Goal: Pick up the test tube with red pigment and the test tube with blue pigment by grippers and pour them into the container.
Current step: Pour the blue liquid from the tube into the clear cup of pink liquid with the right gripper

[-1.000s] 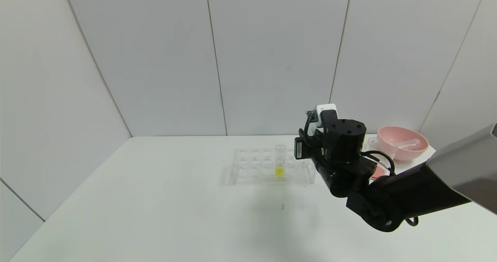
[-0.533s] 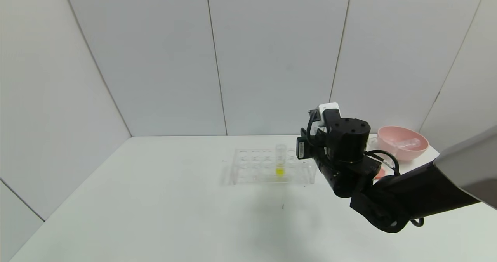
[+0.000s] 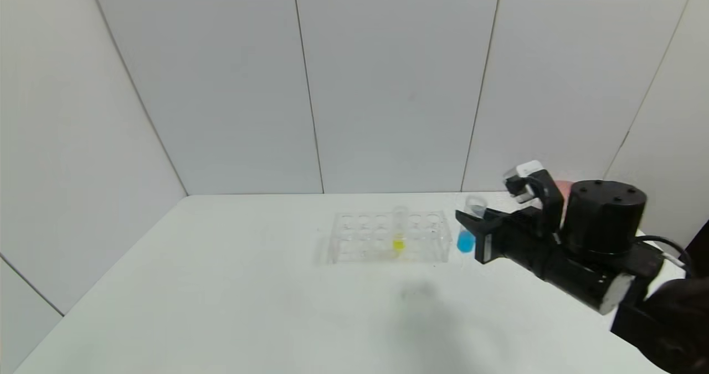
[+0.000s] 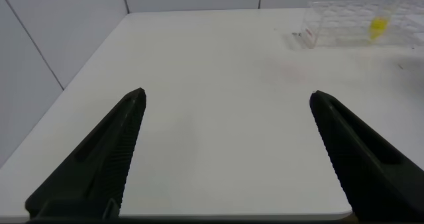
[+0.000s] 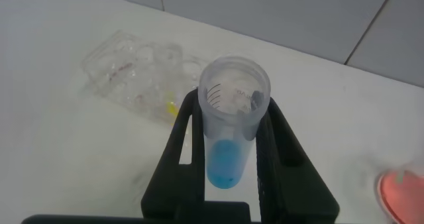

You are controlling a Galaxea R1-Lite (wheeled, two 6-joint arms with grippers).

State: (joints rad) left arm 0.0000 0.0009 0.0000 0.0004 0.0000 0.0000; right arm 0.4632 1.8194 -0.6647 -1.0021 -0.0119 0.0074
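Rack [image 3: 388, 235] (yellow tube [image 3: 398, 231] inside) beside blue tube [image 3: 468, 223].

So there's a clear many-holed tube rack [image 3: 388, 235] sitting toward the back of the white table [image 3: 221, 285], with one tube of yellow liquid [image 3: 399, 231] standing upright in it (the other holes look unfilled). Grey panelled walls [image 3: 388, 86] close off the back and sides.
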